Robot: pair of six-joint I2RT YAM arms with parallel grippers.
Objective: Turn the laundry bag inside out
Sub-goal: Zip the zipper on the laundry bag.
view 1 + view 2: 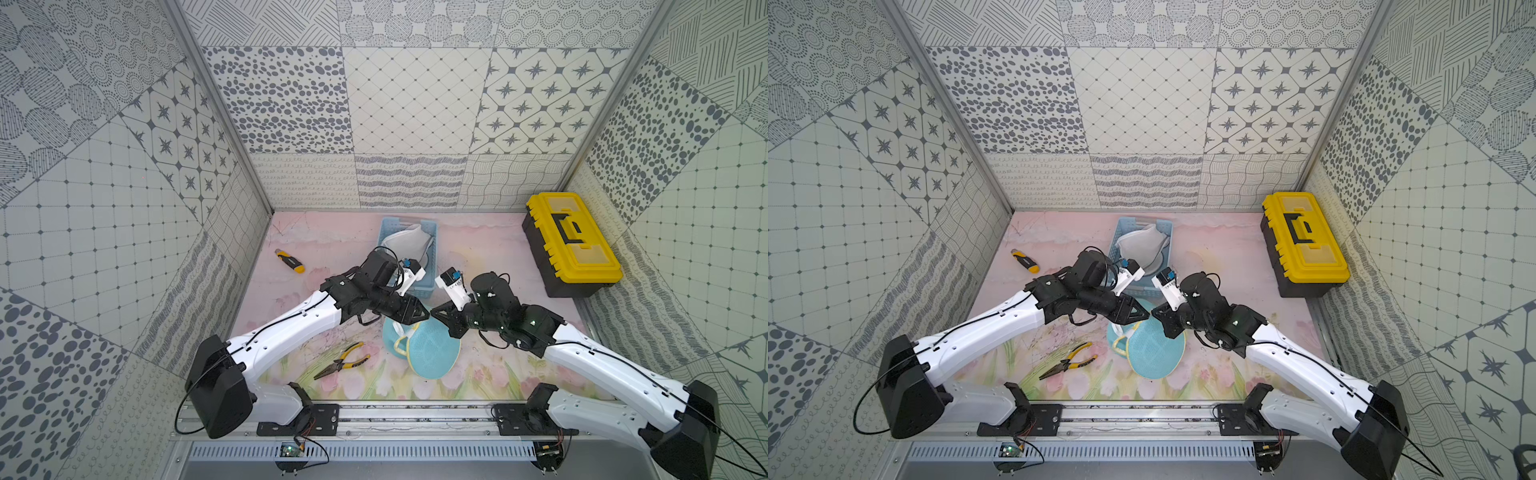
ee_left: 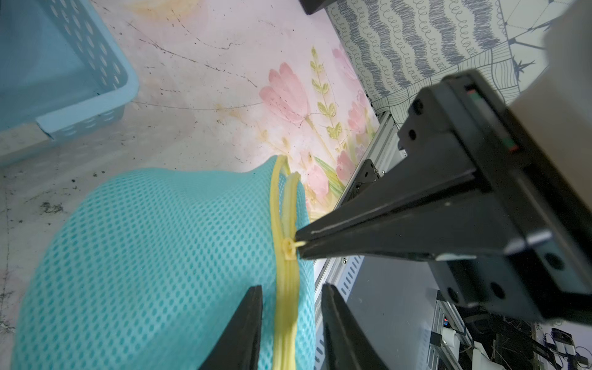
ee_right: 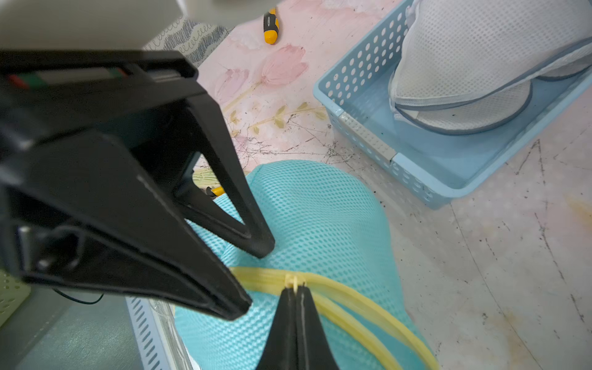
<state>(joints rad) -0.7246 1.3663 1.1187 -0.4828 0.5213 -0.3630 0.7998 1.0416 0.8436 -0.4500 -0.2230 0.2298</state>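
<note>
Right gripper (image 3: 296, 290) — jaws pressed together on the small yellow zipper pull (image 3: 292, 281) of the turquoise mesh laundry bag (image 3: 317, 217). Left gripper (image 2: 291, 290) — jaws partly apart, straddling the yellow zipper tape (image 2: 286, 307); whether they actually pinch the fabric cannot be told. The bag is held up over the bench's front part, mid-width, under both tools. Behind it, a pale blue perforated plastic basket (image 1: 388, 232) holds a white mesh bag (image 1: 405, 245).
</note>
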